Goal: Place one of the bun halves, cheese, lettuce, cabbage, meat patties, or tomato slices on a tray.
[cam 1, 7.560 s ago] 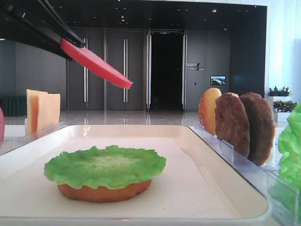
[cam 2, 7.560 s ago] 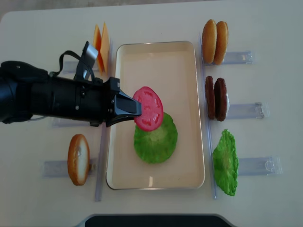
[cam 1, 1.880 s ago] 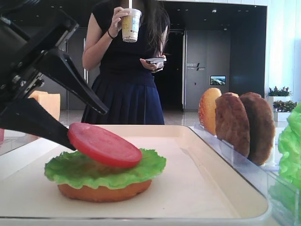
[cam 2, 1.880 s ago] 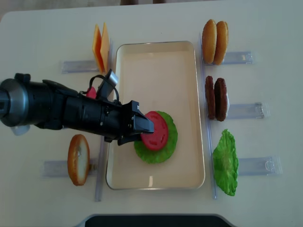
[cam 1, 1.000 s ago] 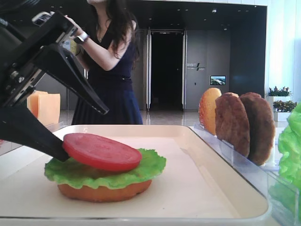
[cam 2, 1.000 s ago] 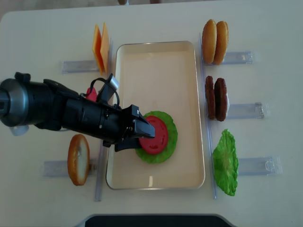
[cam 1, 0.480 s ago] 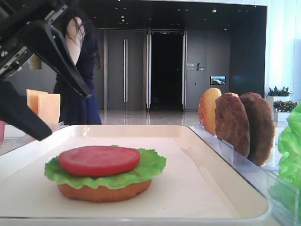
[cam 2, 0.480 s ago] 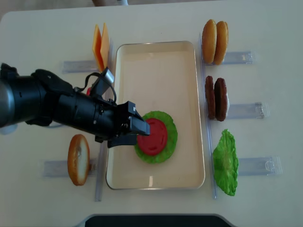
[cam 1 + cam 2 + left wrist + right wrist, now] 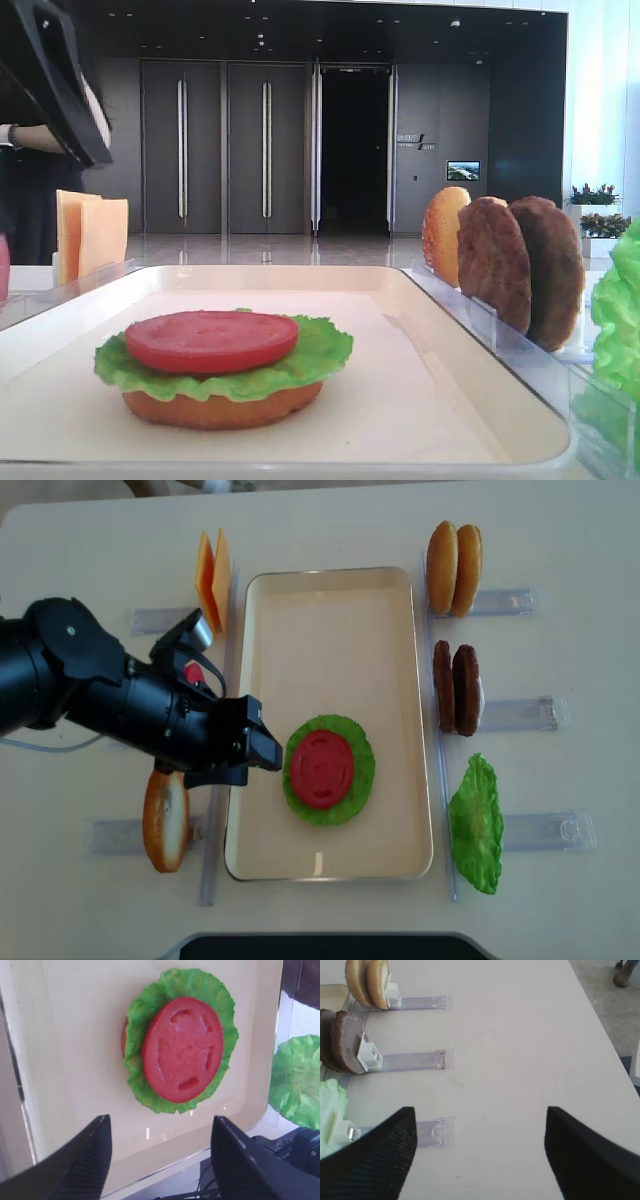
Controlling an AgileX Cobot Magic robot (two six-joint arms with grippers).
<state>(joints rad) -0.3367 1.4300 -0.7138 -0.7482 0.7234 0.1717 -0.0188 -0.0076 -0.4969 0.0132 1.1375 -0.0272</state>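
A red tomato slice (image 9: pixel 322 768) lies flat on a green lettuce (image 9: pixel 356 780) leaf, which covers a bun half (image 9: pixel 220 408) on the cream tray (image 9: pixel 330 610). My left gripper (image 9: pixel 258 757) hovers just left of that stack, over the tray's left rim. It is open and holds nothing. In the left wrist view the tomato slice (image 9: pixel 182 1055) sits ahead of the left gripper (image 9: pixel 160 1125), clear of both fingers. My right gripper (image 9: pixel 480 1112) stands open above bare table, right of the racks.
Cheese slices (image 9: pixel 212 580) stand at the tray's far left. A bun half (image 9: pixel 165 817) stands in a rack at near left. Right of the tray stand bun halves (image 9: pixel 453 568), meat patties (image 9: pixel 456 688) and a lettuce leaf (image 9: pixel 477 823) in clear racks.
The left gripper let go of the tomato slice and drew back left and upward. The slice now rests level on the lettuce. The passer-by in the background moved left.
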